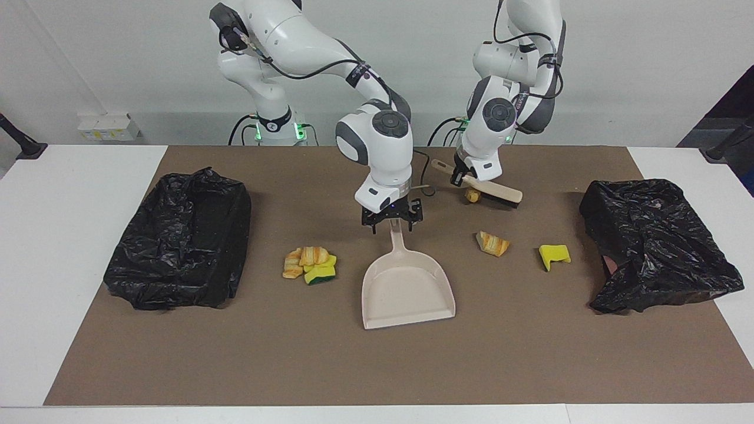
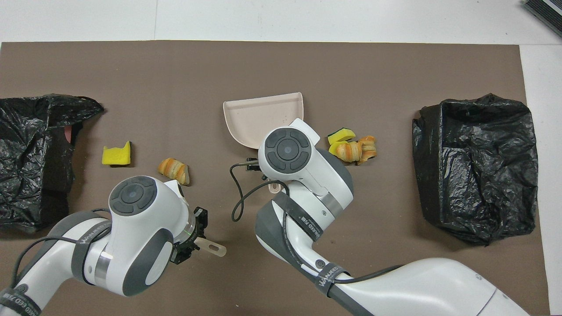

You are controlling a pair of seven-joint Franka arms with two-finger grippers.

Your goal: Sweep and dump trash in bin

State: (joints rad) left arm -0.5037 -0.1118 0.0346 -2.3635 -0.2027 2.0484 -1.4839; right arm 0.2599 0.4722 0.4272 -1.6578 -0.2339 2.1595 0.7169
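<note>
One camera sits high across the table, facing the robots, far enough back to take in both arm bases. The other hangs above the robots' own end, looking forward and steeply down. Both share the brown mat (image 1: 377,365) (image 2: 281,66) and the dustpan (image 1: 406,288) (image 2: 263,116).

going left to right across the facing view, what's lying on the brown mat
Black bin bag → heap of bread pieces and a green-backed sponge → beige dustpan, right gripper over its handle → striped bread piece → yellow sponge chunk → second black bin bag.
</note>
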